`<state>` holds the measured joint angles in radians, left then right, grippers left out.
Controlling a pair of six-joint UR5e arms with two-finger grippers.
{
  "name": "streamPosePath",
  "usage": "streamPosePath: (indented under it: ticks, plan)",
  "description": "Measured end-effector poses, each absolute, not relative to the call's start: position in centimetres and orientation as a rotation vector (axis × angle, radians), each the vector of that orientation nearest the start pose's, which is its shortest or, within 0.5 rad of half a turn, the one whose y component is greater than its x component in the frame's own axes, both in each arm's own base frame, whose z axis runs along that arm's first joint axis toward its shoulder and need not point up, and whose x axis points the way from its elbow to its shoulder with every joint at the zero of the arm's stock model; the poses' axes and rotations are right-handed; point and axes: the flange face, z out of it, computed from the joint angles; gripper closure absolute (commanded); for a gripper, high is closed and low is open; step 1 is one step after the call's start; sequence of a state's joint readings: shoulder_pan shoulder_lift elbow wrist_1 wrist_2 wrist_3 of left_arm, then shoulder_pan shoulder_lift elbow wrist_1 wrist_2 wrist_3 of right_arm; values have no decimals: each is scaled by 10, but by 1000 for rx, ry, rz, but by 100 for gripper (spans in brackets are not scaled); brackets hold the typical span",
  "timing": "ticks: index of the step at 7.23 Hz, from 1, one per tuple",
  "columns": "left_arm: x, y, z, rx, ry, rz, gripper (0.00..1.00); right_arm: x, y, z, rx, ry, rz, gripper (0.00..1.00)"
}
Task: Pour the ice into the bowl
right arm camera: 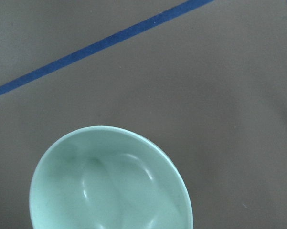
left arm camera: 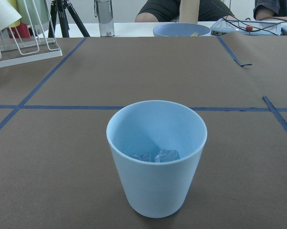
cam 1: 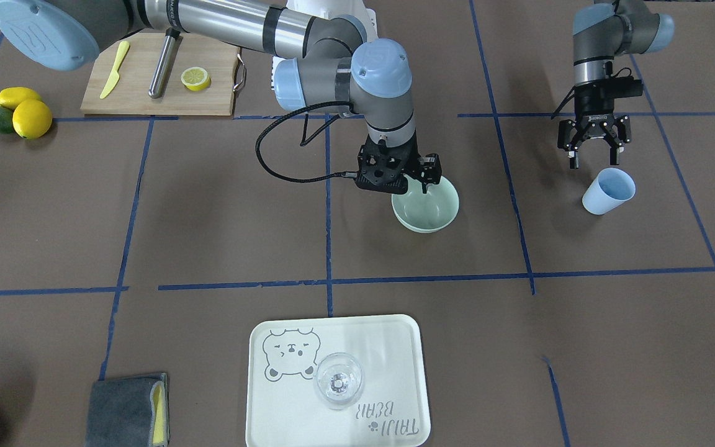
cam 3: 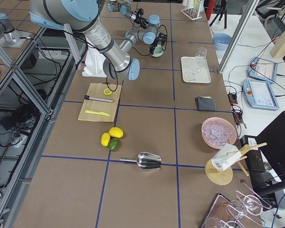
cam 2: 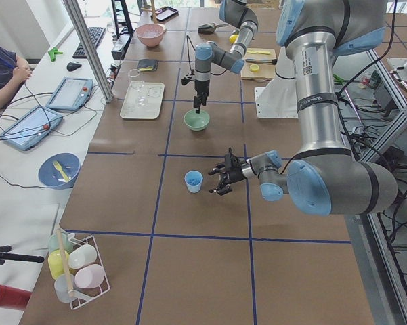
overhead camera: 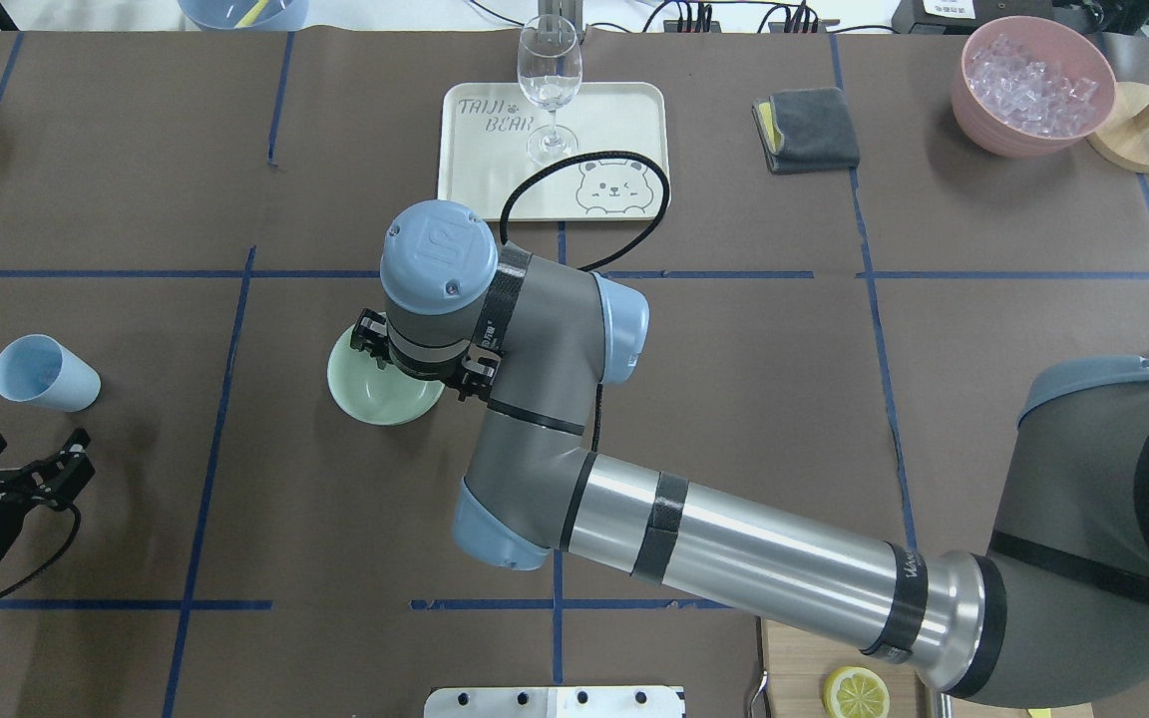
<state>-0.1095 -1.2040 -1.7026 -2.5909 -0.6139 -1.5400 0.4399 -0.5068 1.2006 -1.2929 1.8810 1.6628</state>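
Left pincer [cam 1: 594, 160] spread, near cup [cam 1: 607, 191], ice [left arm camera: 157, 156] inside

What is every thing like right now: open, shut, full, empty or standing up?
Light blue cup, upright, few ice cubes at the bottom.
Mint-green bowl, upright, empty.
Pink bowl, holds an ice heap.
Wine glass, upright, empty.
Left pincer, open, holding nothing.
Right pincer, at the bowl's rim; open.
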Motion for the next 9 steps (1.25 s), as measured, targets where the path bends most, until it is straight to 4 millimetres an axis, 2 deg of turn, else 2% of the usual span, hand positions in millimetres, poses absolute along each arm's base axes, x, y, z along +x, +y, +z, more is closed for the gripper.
streamPosePath:
  ticks: [2,4,5,7,9]
  plan:
    - [321,-255,622,975,654,-459,2,-683,-438,86,-112,-1009,336,0]
    - [318,-264,622,988,641,-481,2,-661,-439,86,-103,-1009,341,0]
    - [317,-268,625,993,631,-488,2,-642,-438,95,-97,-998,345,0]
    - [316,-276,628,1003,614,-497,2,-605,-448,132,-69,-969,345,0]
    - [331,-297,619,1032,592,-501,2,-587,-463,158,-43,-944,339,0]
